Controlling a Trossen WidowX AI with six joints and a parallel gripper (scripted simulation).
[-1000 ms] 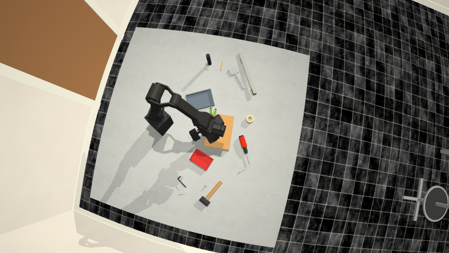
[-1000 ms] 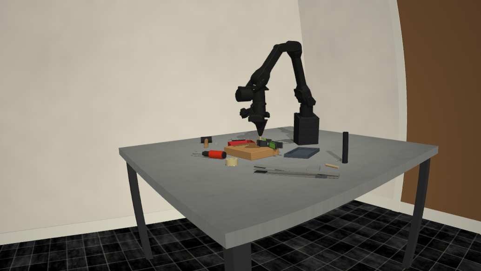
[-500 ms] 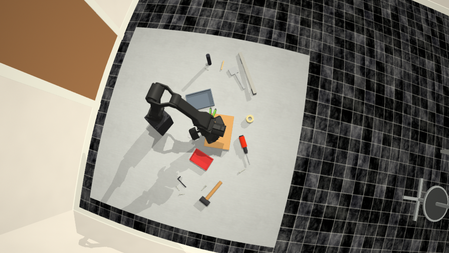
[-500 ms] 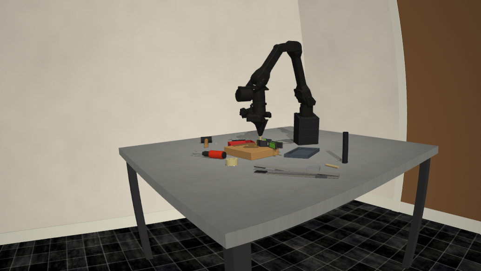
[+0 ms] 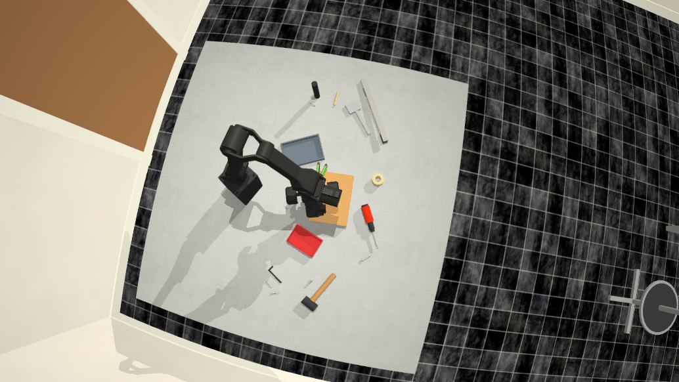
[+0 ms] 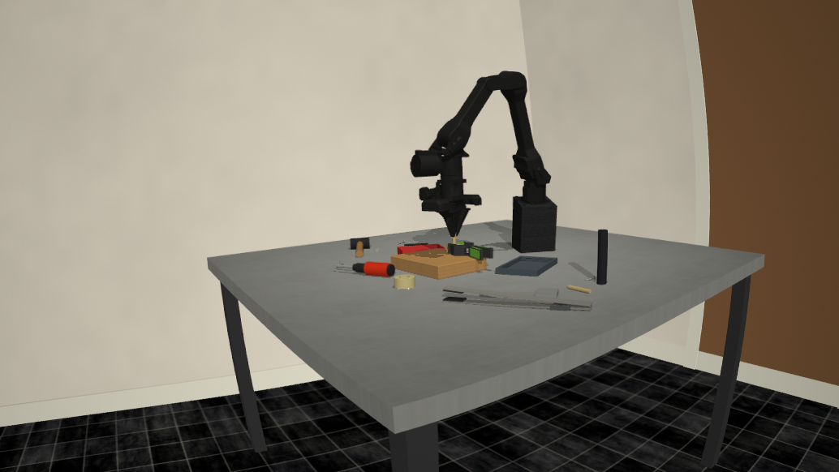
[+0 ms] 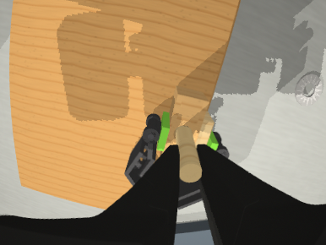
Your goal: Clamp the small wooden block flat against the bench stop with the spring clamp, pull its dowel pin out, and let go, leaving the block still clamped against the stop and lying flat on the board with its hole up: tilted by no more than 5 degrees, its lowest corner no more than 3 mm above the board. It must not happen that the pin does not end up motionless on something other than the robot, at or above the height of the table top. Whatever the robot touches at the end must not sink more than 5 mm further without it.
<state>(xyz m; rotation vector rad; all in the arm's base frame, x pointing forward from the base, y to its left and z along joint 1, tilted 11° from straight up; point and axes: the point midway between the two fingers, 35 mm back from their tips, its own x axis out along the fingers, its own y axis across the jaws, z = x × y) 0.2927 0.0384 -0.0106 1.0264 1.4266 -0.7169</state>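
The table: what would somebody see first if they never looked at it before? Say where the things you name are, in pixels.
Probably the big black robot arm [image 5: 285,168] [image 6: 472,113], bent high over the table, its gripper [image 6: 453,234] [image 7: 187,152] pointing down with the wooden pin [image 7: 189,158] between its fingers. Next, the bright red tray [image 5: 304,241] [image 6: 410,250] beside the orange wooden board [image 5: 345,199] [image 6: 439,268] [image 7: 97,51], and the red-handled screwdriver [image 5: 368,215] [image 6: 378,268] lying on the board's other side.

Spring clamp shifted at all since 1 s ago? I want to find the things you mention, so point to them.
No, not visibly: against the blue-grey tray [image 5: 302,150] [image 6: 526,266] [image 7: 193,237] in the top view, the spring clamp [image 5: 324,169] [image 6: 476,252] [image 7: 164,132] shows its handles in the same place.
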